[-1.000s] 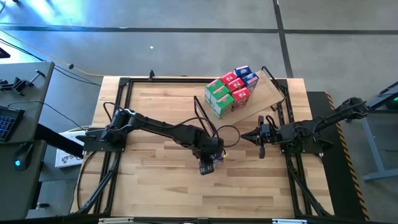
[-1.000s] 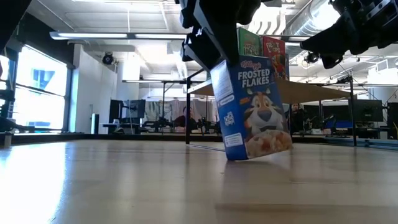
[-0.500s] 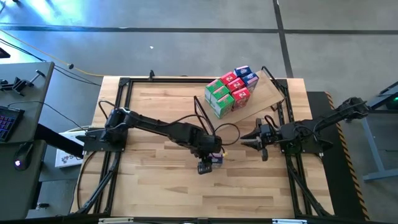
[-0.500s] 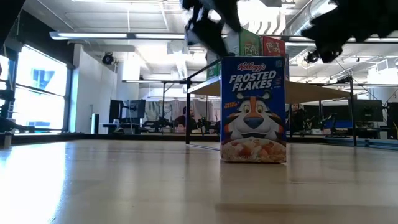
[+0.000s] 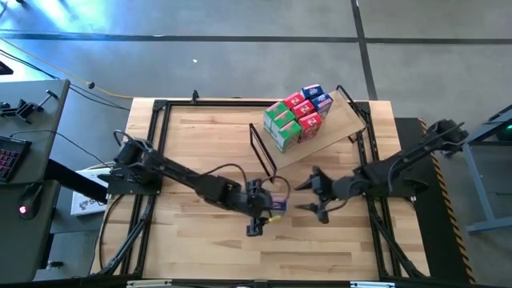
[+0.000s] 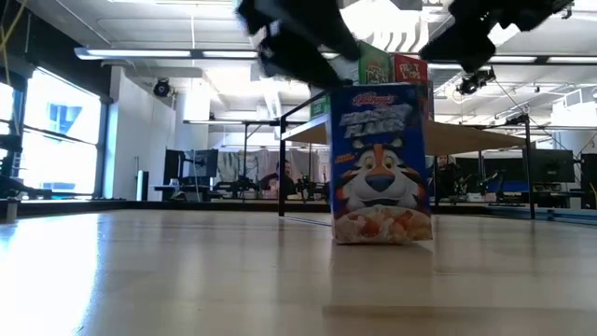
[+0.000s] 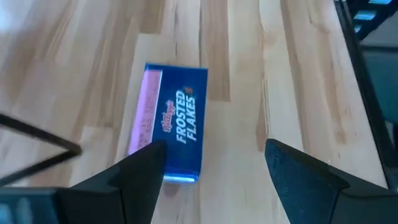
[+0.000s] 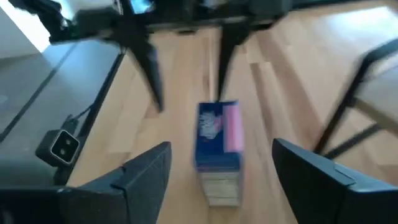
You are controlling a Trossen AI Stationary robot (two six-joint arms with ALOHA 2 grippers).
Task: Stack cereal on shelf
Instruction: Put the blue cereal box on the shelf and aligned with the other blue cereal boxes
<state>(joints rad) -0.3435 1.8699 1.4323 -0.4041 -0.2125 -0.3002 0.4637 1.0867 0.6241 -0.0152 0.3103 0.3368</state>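
One blue cereal box (image 6: 381,163) stands upright on its base on the tabletop, near the middle (image 5: 274,206). My left gripper (image 7: 214,174) hangs open above it, a little toward the near edge (image 5: 255,222), and touches nothing. My right gripper (image 5: 306,197) is open at the box's right side and faces it, its fingers apart from the box (image 8: 217,146). Several red, green and blue cereal boxes (image 5: 296,116) sit stacked on the tilted wooden shelf (image 5: 340,126) at the far right.
The shelf's black wire frame (image 5: 262,152) reaches down to the table just beyond the blue box. Black rails (image 5: 152,160) run along the table's left and right sides. Bare wood (image 5: 200,248) lies toward the near edge.
My left gripper has let go of the blue box and moved up only slightly, still just above it. The box, tilted before, now stands flat on its base. My right gripper has opened and moved toward the table's left, up to the box.
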